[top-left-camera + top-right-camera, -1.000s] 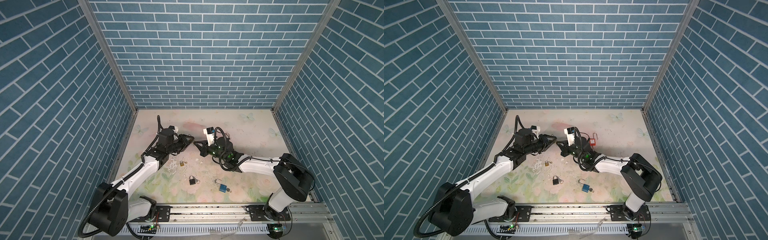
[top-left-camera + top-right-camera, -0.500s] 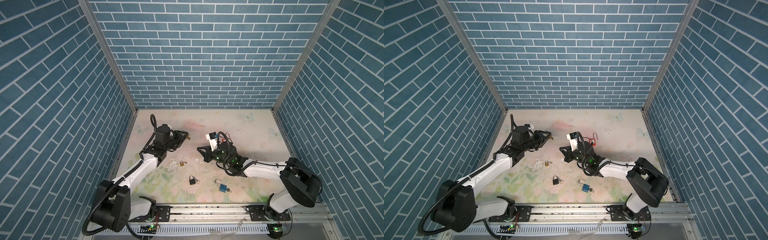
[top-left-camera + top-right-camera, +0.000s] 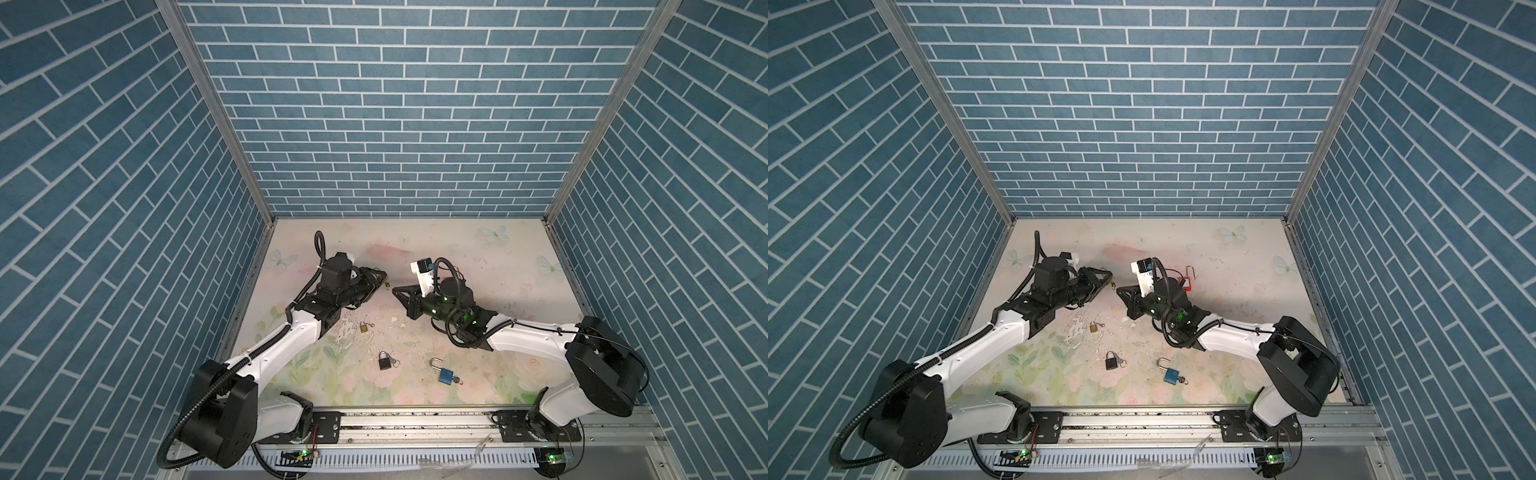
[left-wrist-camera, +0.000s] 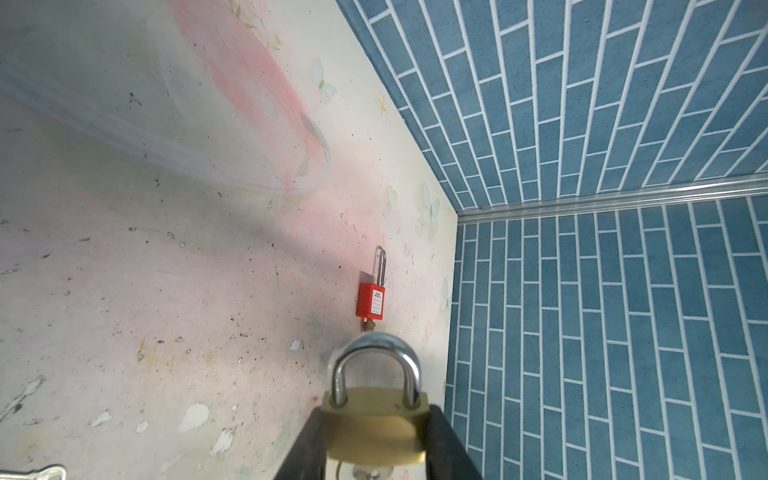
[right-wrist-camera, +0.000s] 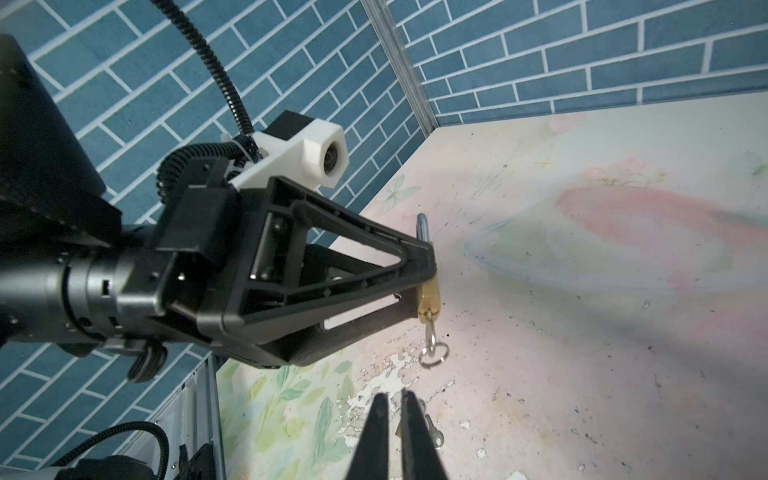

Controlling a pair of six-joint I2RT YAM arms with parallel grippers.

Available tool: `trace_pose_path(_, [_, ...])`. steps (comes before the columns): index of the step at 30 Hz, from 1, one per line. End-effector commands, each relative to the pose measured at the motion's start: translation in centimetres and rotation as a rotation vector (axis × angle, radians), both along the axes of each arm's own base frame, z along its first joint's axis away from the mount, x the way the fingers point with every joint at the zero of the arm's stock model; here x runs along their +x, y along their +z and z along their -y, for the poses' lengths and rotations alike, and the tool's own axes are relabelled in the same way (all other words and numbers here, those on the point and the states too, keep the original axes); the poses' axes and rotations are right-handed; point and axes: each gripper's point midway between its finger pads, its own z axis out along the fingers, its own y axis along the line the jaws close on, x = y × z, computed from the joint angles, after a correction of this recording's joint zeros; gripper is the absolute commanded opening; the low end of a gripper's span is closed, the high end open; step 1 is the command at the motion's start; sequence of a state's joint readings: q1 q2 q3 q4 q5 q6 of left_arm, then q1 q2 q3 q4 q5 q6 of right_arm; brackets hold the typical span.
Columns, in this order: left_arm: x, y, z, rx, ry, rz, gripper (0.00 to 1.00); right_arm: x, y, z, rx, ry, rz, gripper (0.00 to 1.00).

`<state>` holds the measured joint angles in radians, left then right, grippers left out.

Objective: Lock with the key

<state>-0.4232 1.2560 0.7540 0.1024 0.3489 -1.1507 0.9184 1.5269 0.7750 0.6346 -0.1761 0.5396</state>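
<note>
Brass padlock [image 4: 376,419] up off the desk [image 4: 124,291], clamped by its body in the left end effector [image 3: 383,275], well apart from the red padlock [image 4: 371,299] lying flat behind the right end effector. Both shackle legs look seated in the body, so the closing part appears done. The key [image 5: 431,328] sits in the keyhole, its ring [image 5: 434,356] dangling free. Whether it is turned to lock, I cannot tell. The right end effector [image 5: 395,399] points at that key from the red padlock's side, jaws a narrow slit apart and gripping nothing. What looks to be left is taking the key, turning it if needed, and drawing it out.
</note>
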Motion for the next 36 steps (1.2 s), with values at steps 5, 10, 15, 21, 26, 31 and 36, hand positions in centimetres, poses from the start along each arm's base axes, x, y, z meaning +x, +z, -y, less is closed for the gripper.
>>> trace_pose_path(5, [-0.3, 1.6, 0.4, -0.013, -0.031, 0.037, 0.0, 0.8, 0.9, -0.5, -0.021, -0.015, 0.063, 0.24])
trace_pose_path(10, [-0.5, 1.8, 0.5, -0.021, -0.041, 0.036, 0.0, 1.4, 0.8, -1.4, -0.031, -0.004, 0.069, 0.24])
trace_pose_path(15, [-0.7, 2.0, 0.5, -0.033, -0.041, 0.036, 0.0, 1.5, 0.4, -2.1, -0.043, 0.014, 0.065, 0.22])
trace_pose_path(21, [-0.7, 1.9, 0.6, -0.052, -0.039, 0.027, 0.0, 1.5, -0.3, -1.9, -0.058, 0.009, 0.059, 0.23])
trace_pose_path(26, [-0.7, 2.0, 0.7, -0.057, -0.041, 0.023, 0.0, 1.6, -0.5, -1.3, -0.063, -0.013, 0.065, 0.26])
trace_pose_path(31, [-0.7, 2.1, 0.7, -0.06, -0.039, 0.027, 0.0, 1.5, -0.7, -1.3, -0.066, -0.013, 0.066, 0.28])
trace_pose_path(36, [-0.7, 2.2, 0.7, -0.065, -0.036, 0.03, 0.0, 1.6, -0.7, -1.4, -0.067, -0.009, 0.069, 0.29])
